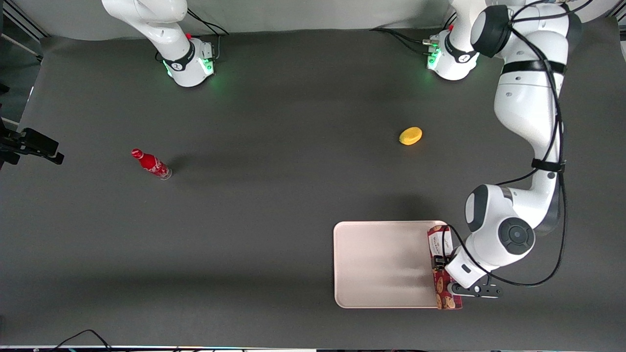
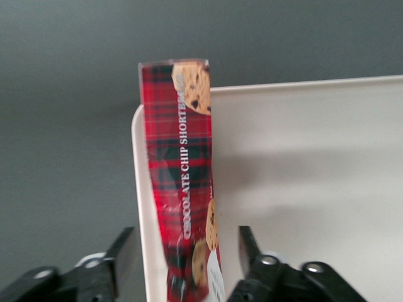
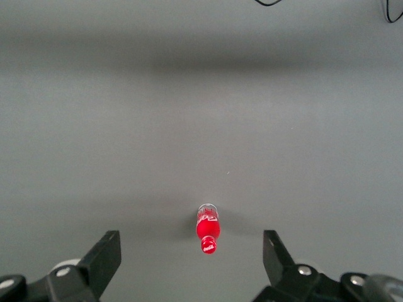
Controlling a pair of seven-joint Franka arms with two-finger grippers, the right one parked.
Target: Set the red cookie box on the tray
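Note:
The red cookie box (image 1: 446, 296), a long dark-red plaid carton with cookie pictures, lies along the edge of the tray (image 1: 381, 264) nearest the working arm's end of the table, over the rim. The pale pinkish tray sits close to the front camera. My left gripper (image 1: 441, 266) hovers over the box's middle. In the left wrist view the cookie box (image 2: 179, 163) runs lengthwise along the tray's rim (image 2: 140, 189), and the gripper (image 2: 186, 251) is open. Its fingers (image 2: 123, 242) stand on either side of the carton with a gap on each side.
A yellow lemon-like object (image 1: 410, 136) lies farther from the front camera than the tray. A small red bottle (image 1: 151, 165), also the red bottle (image 3: 208, 229) in the right wrist view, stands toward the parked arm's end. My black right gripper (image 1: 32, 144) juts in there.

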